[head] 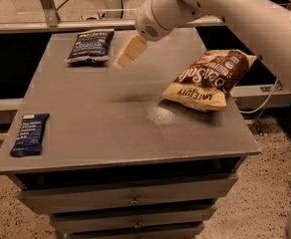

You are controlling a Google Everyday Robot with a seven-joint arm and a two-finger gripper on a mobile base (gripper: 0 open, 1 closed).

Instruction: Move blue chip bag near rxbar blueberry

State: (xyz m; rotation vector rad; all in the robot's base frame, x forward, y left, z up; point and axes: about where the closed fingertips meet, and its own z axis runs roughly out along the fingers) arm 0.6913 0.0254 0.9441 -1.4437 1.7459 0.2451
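While the gripper [129,51] is hovering above the table [110,133], just right of the blue chip bag [89,45] at the back left, I am seeing the rxbar blueberry [30,134] lying at the front-left edge; I cannot tell the gripper's state.

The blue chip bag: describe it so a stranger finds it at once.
On the grey table, look at the far left corner, just left of the gripper. The blue chip bag is puffy navy with white lettering, unlike the flat rxbar blueberry near the front edge or the brown bag.
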